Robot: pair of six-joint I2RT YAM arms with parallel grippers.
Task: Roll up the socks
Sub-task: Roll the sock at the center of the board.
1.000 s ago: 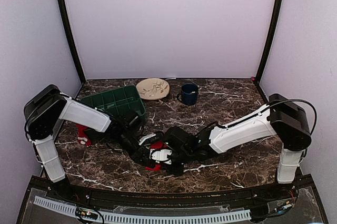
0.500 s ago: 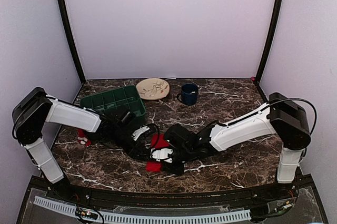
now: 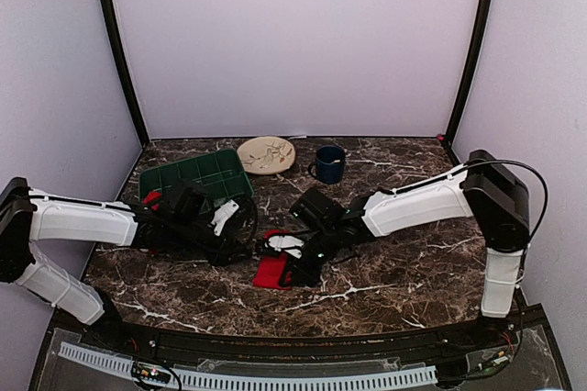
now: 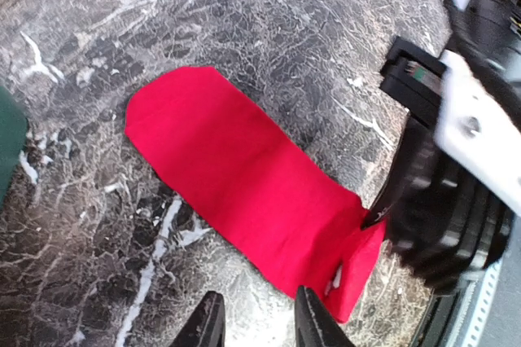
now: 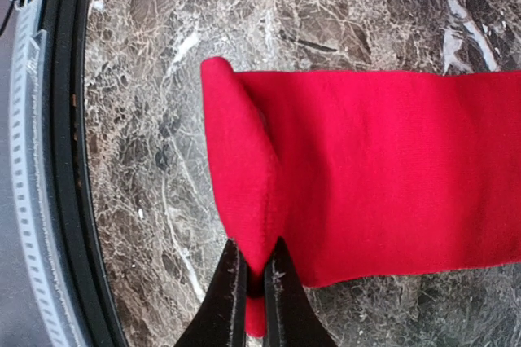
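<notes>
Matt red knitted cloth of the sock (image 5: 366, 176); glossy dark veined stone-look table (image 5: 326, 5); smooth black plastic right gripper (image 5: 254, 274), lower centre

I can read no writing, number or label from any of my three views. The plate (image 3: 266, 154) carries only a faint brownish pattern, too small to make out; the mug (image 3: 329, 163), green bin (image 3: 193, 175) and red sock (image 5: 383, 168) look plain.

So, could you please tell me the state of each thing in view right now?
Long red fabric sock: flat on dark marble table, one end folded over.
Right tool: shut on that fold.
Left tool: open, empty.
Dark blue mug: upright.
Green plastic bin: upright.
</notes>
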